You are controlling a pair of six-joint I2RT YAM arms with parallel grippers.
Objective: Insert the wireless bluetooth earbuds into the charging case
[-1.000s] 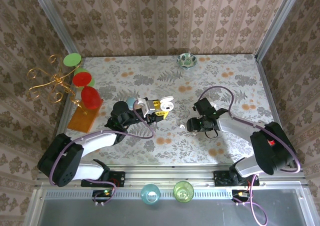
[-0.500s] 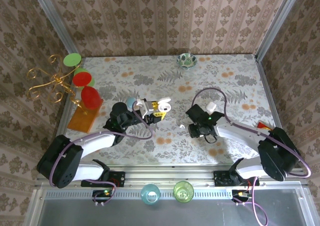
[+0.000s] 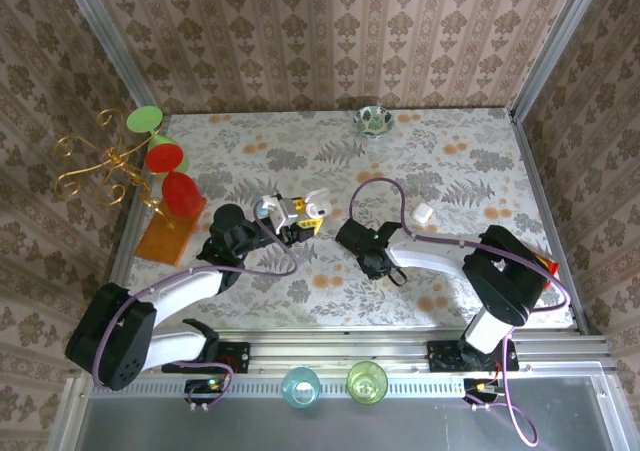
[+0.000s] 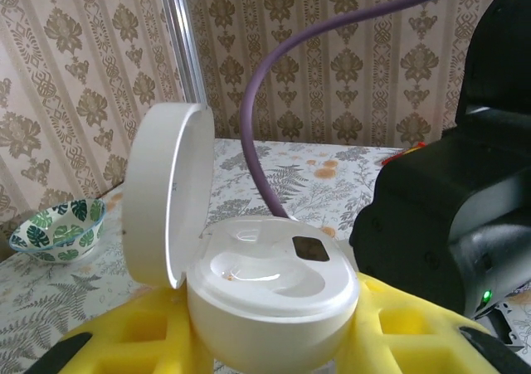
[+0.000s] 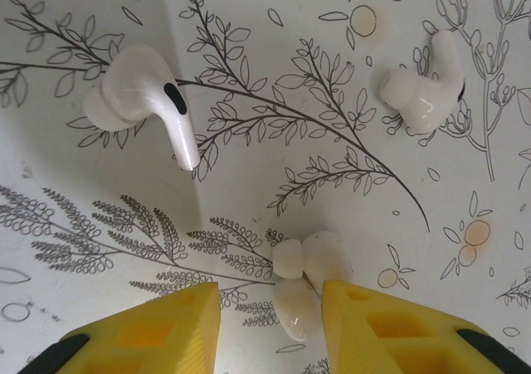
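Note:
My left gripper [image 4: 270,353] is shut on the white charging case [image 4: 274,295], which sits upright between the yellow fingers. Its lid [image 4: 166,196] stands open and both wells look empty. From above, the case [image 3: 313,209] is held left of the table's middle. My right gripper [image 5: 270,316] points down at the tablecloth, open, its jaws on either side of one white earbud [image 5: 299,299]. That bud touches the right finger, and a gap remains on the left. Two more white earbuds lie beyond, one [image 5: 145,96] at the left and another [image 5: 423,88] at the right.
The right arm's black wrist [image 3: 368,247] is close to the held case. A small white pebble-shaped thing [image 3: 421,213] lies right of it. A patterned bowl [image 3: 373,121] stands at the back, and a gold stand with coloured discs [image 3: 160,171] at the left edge.
The right arm has shifted a little, staying low over the earbuds, and its jaws have narrowed. The left gripper, still holding the case, has shifted slightly left.

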